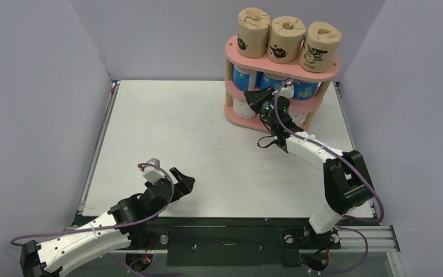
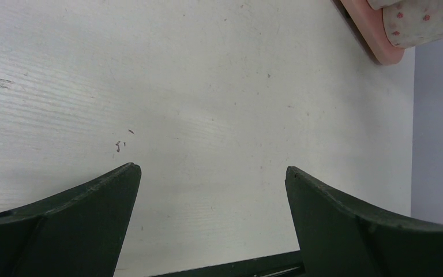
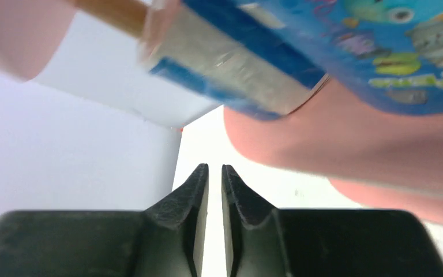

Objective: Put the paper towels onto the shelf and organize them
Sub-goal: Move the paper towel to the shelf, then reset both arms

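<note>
1. Placement check: pink three-tier shelf with oval boards and light wooden posts (image 1: 231, 51) at the far right of the white table (image 1: 179, 133). Three brown wrapped paper-towel rolls with black animal drawings (image 1: 285, 39) upright on the top board, blue patterned rolls (image 1: 243, 78) on the middle board, white rolls with pink dots (image 1: 241, 107) on the bottom board. Exact count on the two lower tiers partly hidden behind the arm.
2. Right gripper (image 1: 258, 99): pinched almost closed, grasping nothing, tips just in front of the middle board, close to a blue roll.
3. Left gripper (image 1: 186, 182): spread wide, empty, low over the table near its front edge, well apart from the shelf.
4. Step in hand, as judged: straightening the blue row rather than carrying a roll.
5. Push with the closed fingertips against the side of the wrapper, low on the roll, to slide it rather than tip it.
6. Advance slowly; glossy film likely to slip or dent under a sharp poke.
7. Avoid the posts and the underside of the top board; a knock there risks toppling the brown rolls.
8. Withdraw straight back toward the base once the row sits even.
</note>
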`<move>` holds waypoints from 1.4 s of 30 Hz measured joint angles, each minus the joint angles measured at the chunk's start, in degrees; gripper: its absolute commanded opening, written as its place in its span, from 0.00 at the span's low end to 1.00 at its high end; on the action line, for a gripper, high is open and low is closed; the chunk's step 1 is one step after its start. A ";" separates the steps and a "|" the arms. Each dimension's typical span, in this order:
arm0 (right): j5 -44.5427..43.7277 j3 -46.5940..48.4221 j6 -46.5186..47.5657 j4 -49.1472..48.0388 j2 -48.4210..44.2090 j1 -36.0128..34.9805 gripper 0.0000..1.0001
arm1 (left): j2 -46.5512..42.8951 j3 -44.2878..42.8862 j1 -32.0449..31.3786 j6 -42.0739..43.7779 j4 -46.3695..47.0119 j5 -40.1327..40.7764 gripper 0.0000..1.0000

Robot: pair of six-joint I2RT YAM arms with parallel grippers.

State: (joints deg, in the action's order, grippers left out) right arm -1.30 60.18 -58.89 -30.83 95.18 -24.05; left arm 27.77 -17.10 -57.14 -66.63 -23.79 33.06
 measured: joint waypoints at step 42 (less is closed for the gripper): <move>-38.53 -20.20 6.80 58.10 -60.04 -7.43 0.84 | 28.11 -2.19 45.00 48.59 40.61 4.31 0.96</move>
State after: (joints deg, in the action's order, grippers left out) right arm -39.83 39.99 -52.10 27.27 35.14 -31.48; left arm 55.88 -19.29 -12.14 -18.04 16.82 37.36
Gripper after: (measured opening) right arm 0.835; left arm 0.966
